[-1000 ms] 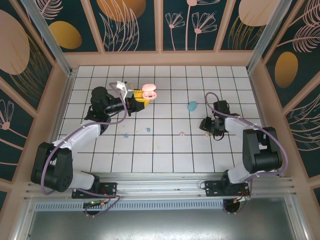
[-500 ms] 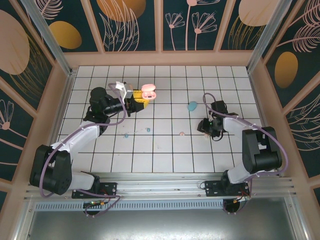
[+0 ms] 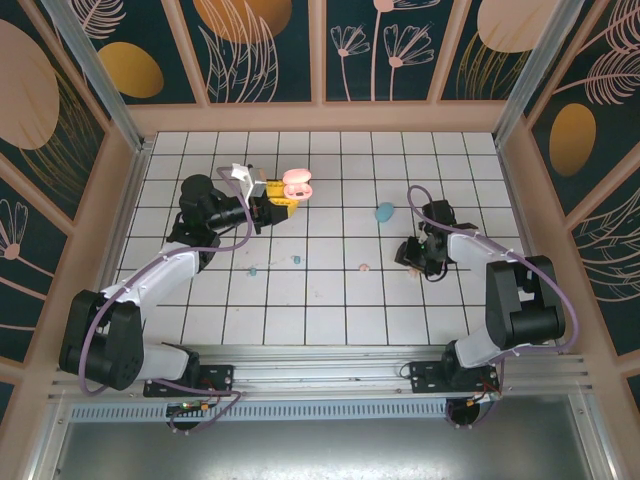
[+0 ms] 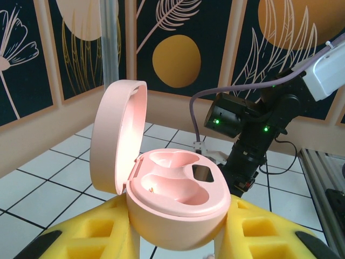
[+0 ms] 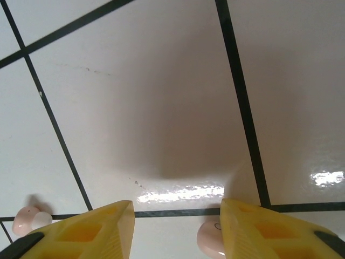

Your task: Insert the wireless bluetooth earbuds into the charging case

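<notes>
Edged slightly left, our right pincer (image 5: 175, 226) hangs spread over, we think, a pink earbud (image 5: 210, 241), while our left pincer (image 3: 283, 197) pinches the case (image 4: 178, 210) open, ready.

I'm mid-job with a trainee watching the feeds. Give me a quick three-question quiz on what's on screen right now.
1. True or false: the pink charging case gripped by the left hand has its lid shut.
2. What colour is the loose case lying on the table? A) pink B) teal C) yellow
3. Short answer: what sits in the pink charging case's two wells?

Key
1. False: the lid stands open.
2. B
3. Nothing; both wells are empty.
</notes>
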Robot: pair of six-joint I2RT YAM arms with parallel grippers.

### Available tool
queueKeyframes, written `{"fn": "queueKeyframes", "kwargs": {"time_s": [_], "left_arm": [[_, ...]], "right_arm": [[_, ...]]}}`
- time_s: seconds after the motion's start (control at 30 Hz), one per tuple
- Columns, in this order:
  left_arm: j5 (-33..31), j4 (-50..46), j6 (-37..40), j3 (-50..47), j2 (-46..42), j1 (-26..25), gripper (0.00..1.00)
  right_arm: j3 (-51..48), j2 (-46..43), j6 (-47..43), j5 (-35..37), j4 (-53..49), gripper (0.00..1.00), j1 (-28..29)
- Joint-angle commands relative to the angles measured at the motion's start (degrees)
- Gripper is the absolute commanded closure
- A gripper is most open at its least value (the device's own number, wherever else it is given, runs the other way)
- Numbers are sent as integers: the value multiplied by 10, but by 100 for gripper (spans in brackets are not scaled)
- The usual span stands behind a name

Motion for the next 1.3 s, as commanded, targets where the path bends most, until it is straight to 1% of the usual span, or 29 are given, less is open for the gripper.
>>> {"fn": "queueKeyframes", "kwargs": {"time_s": [0.0,0.1,0.27,0.37,0.53,0.63,0.83,0.97,1.1,1.27], "left_arm": [[3,6,10,-4,-17,1,86],[3,5,9,-3,-17,0,86],[3,5,10,-2,-17,0,86],[2,4,11,-3,-18,0,86],[2,4,11,-2,-19,1,86],[1,1,12,-3,-21,0,86],[-1,-3,15,-4,-24,0,86],[-2,-4,16,-7,-28,1,86],[-2,-4,15,-6,-28,0,86],[-2,-3,16,-6,-28,1,86]], "right_arm": [[9,7,10,4,-31,54,-2],[9,9,14,-2,-35,54,-2],[12,5,18,3,-48,48,-2],[9,2,18,1,-52,49,-2],[-1,-5,28,-27,-38,53,-2],[-6,-7,34,-38,-33,53,-1],[-16,-10,43,-43,-36,55,1],[-32,-18,56,-47,-39,55,1],[-38,-31,70,-48,-41,50,6],[-43,-36,87,-60,-28,50,19]]}}
